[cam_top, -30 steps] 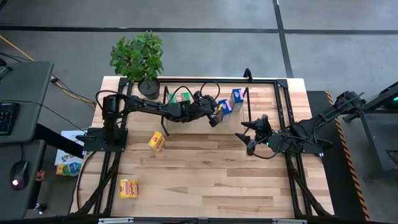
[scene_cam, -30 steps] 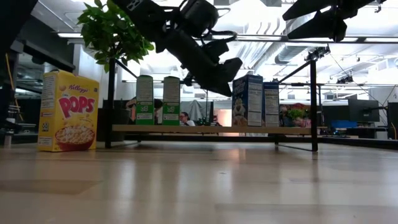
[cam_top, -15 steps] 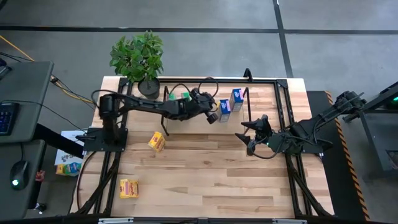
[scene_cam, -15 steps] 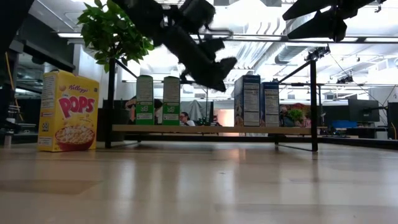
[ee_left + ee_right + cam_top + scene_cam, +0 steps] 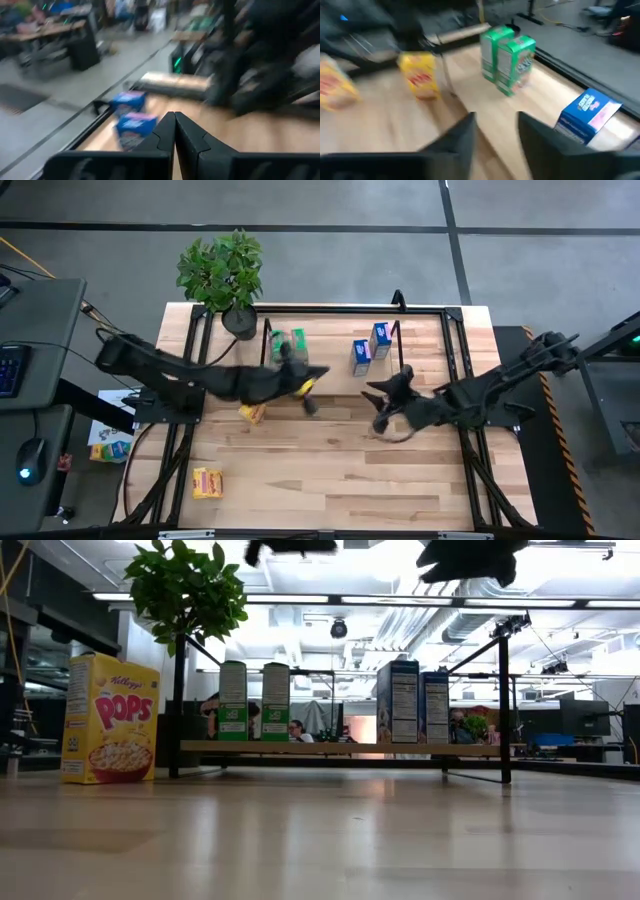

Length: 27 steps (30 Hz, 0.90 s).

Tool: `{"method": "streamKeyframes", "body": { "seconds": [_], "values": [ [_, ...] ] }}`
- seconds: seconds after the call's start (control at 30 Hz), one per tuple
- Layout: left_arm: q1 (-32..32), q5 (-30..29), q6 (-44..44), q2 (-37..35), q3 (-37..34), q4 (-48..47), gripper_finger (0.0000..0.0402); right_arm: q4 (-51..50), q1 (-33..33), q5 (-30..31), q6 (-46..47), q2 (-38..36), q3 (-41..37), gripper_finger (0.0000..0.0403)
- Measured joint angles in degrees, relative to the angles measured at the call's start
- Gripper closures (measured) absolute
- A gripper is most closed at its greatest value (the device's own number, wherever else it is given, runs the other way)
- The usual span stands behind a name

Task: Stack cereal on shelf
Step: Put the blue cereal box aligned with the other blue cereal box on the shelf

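Note:
Two green cereal boxes [image 5: 286,341] [image 5: 254,700] and two blue ones [image 5: 370,345] [image 5: 410,701] stand upright on the shelf's wooden board [image 5: 340,748] at the table's far side. One yellow box [image 5: 250,413] [image 5: 108,720] stands on the table, partly under my left arm. Another yellow box [image 5: 207,482] lies near the front left. My left gripper [image 5: 310,394] [image 5: 174,131] hangs shut and empty over the table in front of the shelf. My right gripper [image 5: 379,406] [image 5: 496,134] hovers to its right, open, with nothing between its fingers.
A potted plant [image 5: 222,272] [image 5: 186,590] stands at the far left corner beside the shelf. Black frame rods [image 5: 462,350] run round the table's edge. Bare wood [image 5: 340,480] stretches across the near half of the table.
My left gripper has drawn back from the blue boxes on the shelf, moving toward the table's left and near edge and rising to the top of the low view. My right gripper has shifted a little toward the table's left. The boxes on the shelf stay upright.

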Motion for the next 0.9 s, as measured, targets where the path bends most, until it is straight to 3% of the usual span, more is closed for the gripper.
{"method": "streamKeyframes", "body": {
  "seconds": [0.1, 0.3, 0.5, 0.67, 0.9],
  "values": [
    [-4.3, -1.1, 0.1, -5.3, -9.7, 11.5, 0.0401, -10.8, -2.2, 1.6, 3.7, 7.5, 7.6, 0.0383],
    [-9.2, -1.6, 0.6, -12.0, -23.6, 30.0, 0.0401, -34.4, -6.7, -1.2, 11.3, 23.3, 22.1, 0.0381],
    [-10.5, -1.6, 2.0, -16.9, -26.0, 32.4, 0.0401, -54.2, -11.2, -4.1, 21.8, 35.7, 34.1, 0.0394],
    [-12.2, -1.0, 2.2, -18.8, -25.9, 32.2, 0.0401, -59.3, -13.8, -5.1, 26.2, 41.4, 38.6, 0.04],
    [-14.1, -1.1, 5.1, -19.2, -26.0, 32.4, 0.0401, -58.4, -17.5, -4.6, 28.0, 42.4, 38.6, 0.0402]
  ]
}}
